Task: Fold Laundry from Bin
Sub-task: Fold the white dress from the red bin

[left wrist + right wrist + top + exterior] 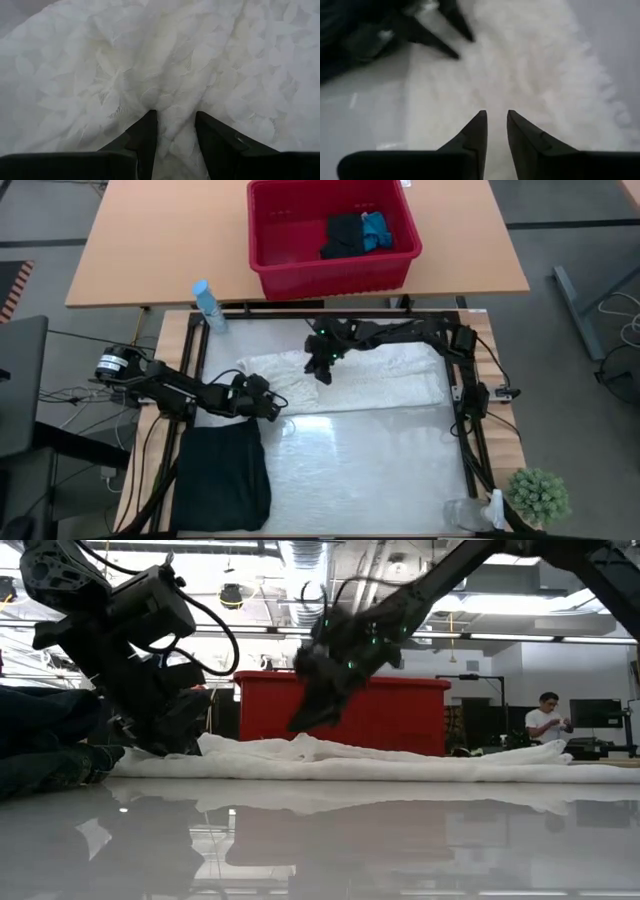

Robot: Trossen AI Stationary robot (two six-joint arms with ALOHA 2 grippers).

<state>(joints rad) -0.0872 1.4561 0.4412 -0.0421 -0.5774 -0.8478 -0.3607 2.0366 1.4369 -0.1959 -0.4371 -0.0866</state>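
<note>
The left end effector [172, 131] is part open at a fold of the white cloth [390, 375] lying on the worktop [380, 460]. The right end effector [496, 125] is hovering above it, fingers slightly apart, grasping nothing.

Right hand [496, 116] hovers above white garment [530, 75].

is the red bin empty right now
No, the high view shows a black garment and a small bright blue one lying inside the red bin.
</note>
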